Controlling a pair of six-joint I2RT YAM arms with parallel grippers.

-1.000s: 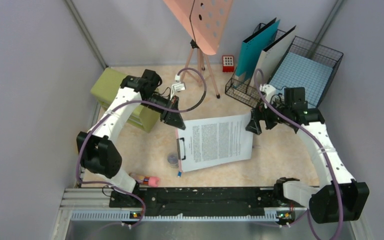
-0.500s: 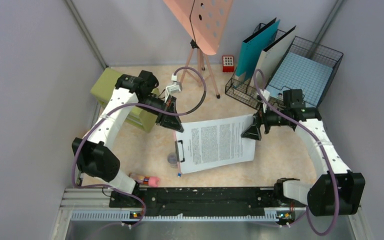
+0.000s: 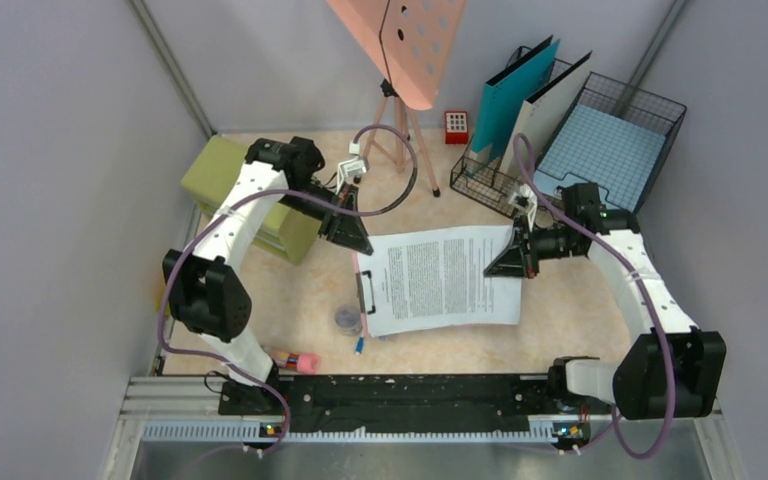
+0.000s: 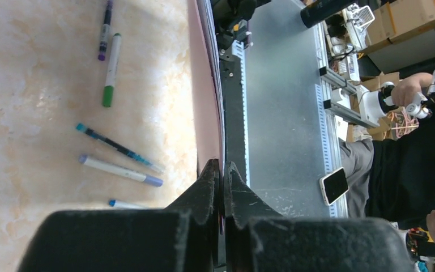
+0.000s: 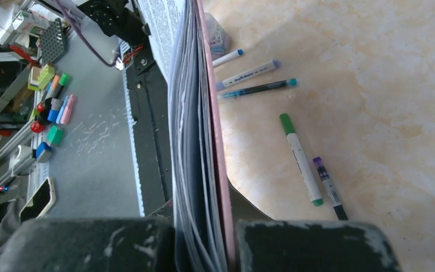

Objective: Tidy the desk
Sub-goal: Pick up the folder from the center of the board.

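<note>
A pink clipboard with printed sheets [image 3: 440, 285] hangs over the middle of the desk [image 3: 570, 320], held at both ends. My left gripper [image 3: 355, 245] is shut on its far left corner; in the left wrist view the fingertips [image 4: 221, 167] pinch the thin pink board [image 4: 205, 85]. My right gripper [image 3: 508, 262] is shut on the right edge, with the paper stack [image 5: 190, 113] and board pressed between its jaws. Several pens lie on the desk beneath, among them a green marker [image 5: 300, 158] and a purple pen [image 5: 327, 187].
A green drawer cabinet [image 3: 235, 190] stands at the left. A wire file holder with a teal binder [image 3: 515, 95] and a wire tray [image 3: 660, 110] stand at the back right. A pink stand on a tripod [image 3: 400, 45], a small round pot [image 3: 346, 318] and a pink marker [image 3: 298, 361] are also there.
My right gripper moved in from the right and shut on the clipboard's right edge. The clipboard shifted slightly right. The left gripper kept its hold.
</note>
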